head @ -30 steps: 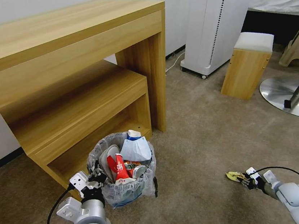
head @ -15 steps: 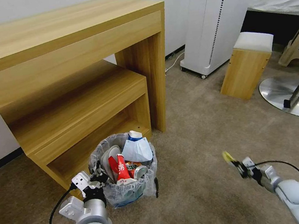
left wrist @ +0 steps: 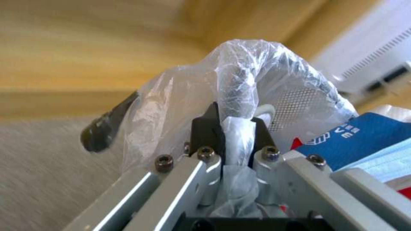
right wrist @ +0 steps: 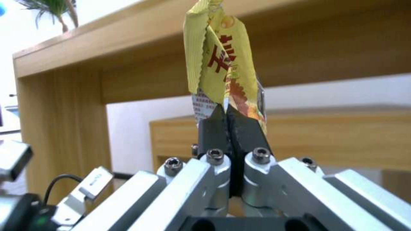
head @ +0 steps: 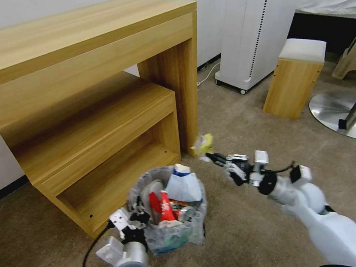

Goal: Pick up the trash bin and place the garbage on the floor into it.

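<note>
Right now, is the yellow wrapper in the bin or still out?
Out. The right hand pinches the yellow wrapper in the air beside the bin.

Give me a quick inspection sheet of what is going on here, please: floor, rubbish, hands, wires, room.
Surface: beige carpet floor; no loose litter seen on it.
Job's things: trash bin, bag-lined, nearly full: slipper, red wrapper, can. Yellow wrapper held in the air, beyond the bin's rim.
Clutter: nothing seen.
Hands: left hand shut on the bin's bagged rim; right hand shut on the yellow wrapper.
Cables: black cable looped at the left wrist; white cord by the wall.
Surroundings: wooden desk, white appliance, small stool.
</note>
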### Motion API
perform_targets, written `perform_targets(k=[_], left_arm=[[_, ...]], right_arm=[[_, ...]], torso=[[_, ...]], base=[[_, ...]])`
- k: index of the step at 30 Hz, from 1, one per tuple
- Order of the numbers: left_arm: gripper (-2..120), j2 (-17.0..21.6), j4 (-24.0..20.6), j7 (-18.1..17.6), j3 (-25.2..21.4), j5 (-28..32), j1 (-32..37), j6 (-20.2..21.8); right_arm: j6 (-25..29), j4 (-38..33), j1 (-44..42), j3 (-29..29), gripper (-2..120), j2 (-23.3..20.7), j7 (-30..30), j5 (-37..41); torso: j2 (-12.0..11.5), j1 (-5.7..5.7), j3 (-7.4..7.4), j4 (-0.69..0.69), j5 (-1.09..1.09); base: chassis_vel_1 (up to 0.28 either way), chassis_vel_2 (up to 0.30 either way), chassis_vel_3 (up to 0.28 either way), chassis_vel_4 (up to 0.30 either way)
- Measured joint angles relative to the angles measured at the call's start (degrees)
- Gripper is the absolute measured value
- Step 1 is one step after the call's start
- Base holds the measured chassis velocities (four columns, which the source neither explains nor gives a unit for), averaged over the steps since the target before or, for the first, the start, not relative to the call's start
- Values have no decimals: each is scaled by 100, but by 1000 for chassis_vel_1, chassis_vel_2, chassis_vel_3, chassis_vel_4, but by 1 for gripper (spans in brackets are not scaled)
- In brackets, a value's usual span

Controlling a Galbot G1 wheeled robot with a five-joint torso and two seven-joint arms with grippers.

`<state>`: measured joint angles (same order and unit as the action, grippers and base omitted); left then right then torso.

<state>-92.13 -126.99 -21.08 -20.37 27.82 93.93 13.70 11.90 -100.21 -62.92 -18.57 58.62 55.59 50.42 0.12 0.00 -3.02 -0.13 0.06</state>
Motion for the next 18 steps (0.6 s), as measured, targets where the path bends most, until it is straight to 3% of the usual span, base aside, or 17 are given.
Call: perform_targets(k=[7, 14, 18], left_arm=[[3, 18, -60, -13, 723, -57, 226, -1], [3, 22, -72, -22, 747, -127, 233, -4], [3, 21, -8, -23, 747, -137, 207, -2]], right_arm=[[-210, 393, 438, 659, 0, 185, -149, -490], [-282, 524, 380, 551, 0, -1, 240, -1092], [-283, 531, 334, 433, 10, -92, 344, -1141]], torso=[[0, 0, 0, -1, -2], [0, 0, 0, -2, -1], [0, 0, 0, -1, -1]], base=[[0, 0, 0, 0], [0, 0, 0, 0], [0, 0, 0, 0]])
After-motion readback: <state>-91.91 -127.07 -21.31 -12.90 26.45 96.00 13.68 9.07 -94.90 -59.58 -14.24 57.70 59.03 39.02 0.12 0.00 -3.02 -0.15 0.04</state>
